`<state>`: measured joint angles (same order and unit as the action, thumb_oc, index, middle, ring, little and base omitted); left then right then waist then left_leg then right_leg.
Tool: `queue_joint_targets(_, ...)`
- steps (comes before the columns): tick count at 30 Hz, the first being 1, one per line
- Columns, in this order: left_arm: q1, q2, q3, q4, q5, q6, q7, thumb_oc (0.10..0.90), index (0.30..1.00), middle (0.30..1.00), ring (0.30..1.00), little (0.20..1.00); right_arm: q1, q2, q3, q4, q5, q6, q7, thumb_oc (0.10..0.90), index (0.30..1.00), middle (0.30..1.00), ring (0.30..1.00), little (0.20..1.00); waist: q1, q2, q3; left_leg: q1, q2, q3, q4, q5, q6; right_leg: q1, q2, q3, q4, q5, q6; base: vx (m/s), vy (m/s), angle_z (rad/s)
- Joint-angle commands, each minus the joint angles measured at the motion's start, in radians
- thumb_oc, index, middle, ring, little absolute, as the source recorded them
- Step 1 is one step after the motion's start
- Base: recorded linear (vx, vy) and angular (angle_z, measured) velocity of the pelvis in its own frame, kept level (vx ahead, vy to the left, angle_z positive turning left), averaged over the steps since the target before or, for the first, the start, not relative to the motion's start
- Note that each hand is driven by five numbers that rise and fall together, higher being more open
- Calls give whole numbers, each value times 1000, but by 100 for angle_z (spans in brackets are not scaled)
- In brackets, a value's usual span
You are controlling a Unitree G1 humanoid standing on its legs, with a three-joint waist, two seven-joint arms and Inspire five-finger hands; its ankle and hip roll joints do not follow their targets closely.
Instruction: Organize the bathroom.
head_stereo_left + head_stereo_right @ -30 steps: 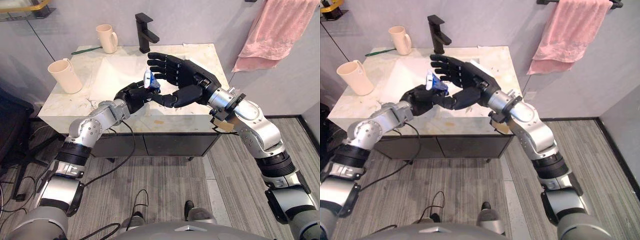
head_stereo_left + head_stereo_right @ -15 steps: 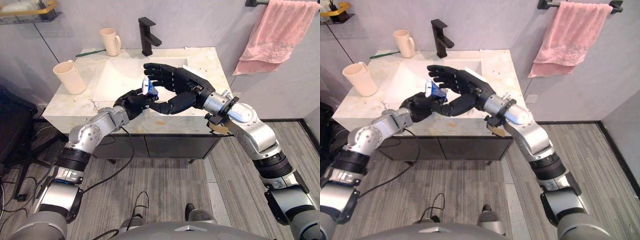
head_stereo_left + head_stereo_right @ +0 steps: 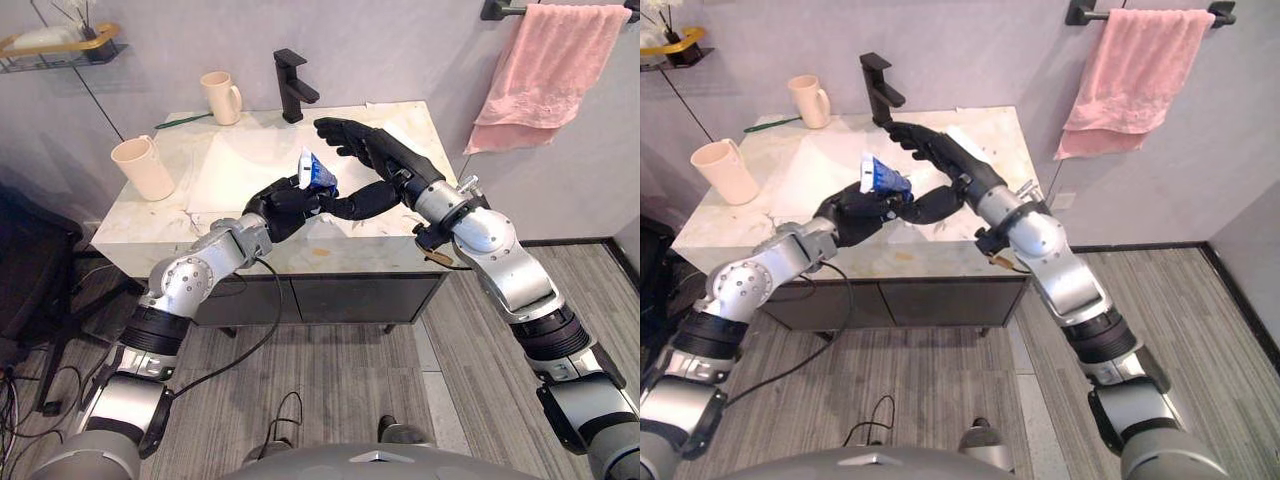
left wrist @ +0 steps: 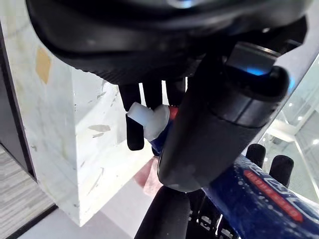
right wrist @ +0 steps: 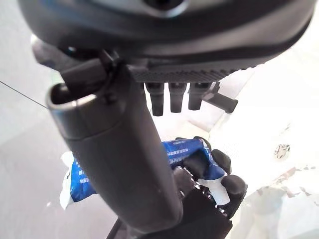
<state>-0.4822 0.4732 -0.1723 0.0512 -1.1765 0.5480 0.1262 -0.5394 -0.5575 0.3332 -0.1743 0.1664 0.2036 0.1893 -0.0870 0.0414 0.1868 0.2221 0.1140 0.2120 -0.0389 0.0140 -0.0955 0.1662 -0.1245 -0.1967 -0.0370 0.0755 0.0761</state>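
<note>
a blue and white tube (image 3: pixel 316 172) with a white cap is held up over the front of the marble counter (image 3: pixel 140 215), above the sink basin (image 3: pixel 250 160). the left hand (image 3: pixel 285 205) has its fingers curled round the tube's lower, capped end, so the crimped end points up and slightly away from the robot; its long axis stands near upright, tilted a little. the right hand (image 3: pixel 375 160) sits just beside the tube on the robot's right, fingers straight and spread behind it, thumb reaching in under toward the left hand, not closed on anything. it looks like a handover, and the right hand is the nearer free one. two cream mugs (image 3: pixel 142 167) (image 3: pixel 220 97), a black tap (image 3: pixel 291 84) and a pink towel (image 3: pixel 545 65) stand well apart.
</note>
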Motion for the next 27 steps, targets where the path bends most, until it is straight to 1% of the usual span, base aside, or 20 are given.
queue_joint_targets(1, -54, -25, 28, -46, -47, -90, -32, 400, 300, 300, 300, 300, -76, 0, -3, -92, 23, -100, -57, 800, 900, 900, 900, 900, 28, 22, -126, -12, 80, 42, 34, 0, -20, -43, -64, 44, 81, -92, 85, 0, 0, 0)
queue_joint_targets(7, -47, -11, 41, -43, -20, -75, -23, 400, 300, 300, 300, 300, -81, -1, 6, -86, 43, -78, -60, 800, 900, 900, 900, 900, 34, 22, -133, -8, 82, 42, 37, -1, -23, -36, -64, 40, 79, -95, 85, 25, 4, 0)
queue_joint_targets(9, -47, -4, 47, -38, 3, -71, -20, 400, 300, 300, 300, 300, -85, -3, 3, -87, 67, -67, -57, 800, 900, 900, 900, 900, 35, 20, -137, -8, 82, 40, 38, -2, -23, -36, -64, 41, 82, -97, 84, 36, -4, 0)
queue_joint_targets(11, -47, 12, 62, -27, 101, -91, -8, 400, 300, 300, 300, 300, -82, -5, -6, -92, 100, -46, -44, 800, 900, 900, 900, 900, 37, 18, -139, -9, 81, 35, 41, -2, -23, -36, -63, 43, 88, -101, 83, 0, 0, 0)
queue_joint_targets(13, -49, 24, 73, -11, 127, -110, -11, 400, 300, 300, 300, 300, -85, -4, -6, -90, 108, -38, -35, 800, 900, 900, 900, 900, 39, 17, -139, -10, 81, 30, 43, -3, -23, -37, -62, 44, 91, -104, 82, 0, 0, 0)
queue_joint_targets(14, -50, 29, 78, -9, 171, -117, -8, 400, 300, 300, 300, 300, -86, -3, -3, -88, 112, -35, -33, 800, 900, 900, 900, 900, 40, 17, -139, -10, 81, 28, 44, -3, -24, -37, -62, 44, 92, -105, 81, 31, -9, -1)
queue_joint_targets(19, -67, 63, 96, 23, 216, -102, -14, 400, 300, 300, 300, 300, -90, -2, -2, -84, 112, -20, -22, 800, 900, 900, 900, 900, 43, 18, -144, -5, 86, 24, 36, 1, -26, -35, -59, 43, 92, -106, 80, 12, -3, 0)
queue_joint_targets(20, -69, 90, 109, 38, 306, -100, -24, 400, 300, 300, 300, 300, -89, -7, -6, -87, 123, -11, -16, 800, 900, 900, 900, 900, 45, 19, -144, -4, 87, 22, 38, 0, -26, -34, -58, 43, 93, -108, 80, 0, 0, 0)
queue_joint_targets(25, -78, 126, 129, 87, 291, -99, -44, 400, 300, 300, 300, 300, -91, -13, -18, -90, 142, 2, -14, 800, 900, 900, 900, 900, 45, 23, -143, -4, 88, 18, 39, 1, -27, -34, -58, 42, 98, -111, 78, 0, 0, 0)
queue_joint_targets(27, -77, 130, 136, 95, 292, -89, -53, 400, 300, 300, 300, 300, -89, -9, -25, -87, 143, 3, -5, 800, 900, 900, 900, 900, 44, 26, -144, -2, 87, 17, 38, 1, -26, -32, -58, 43, 99, -111, 78, 32, -1, 0)
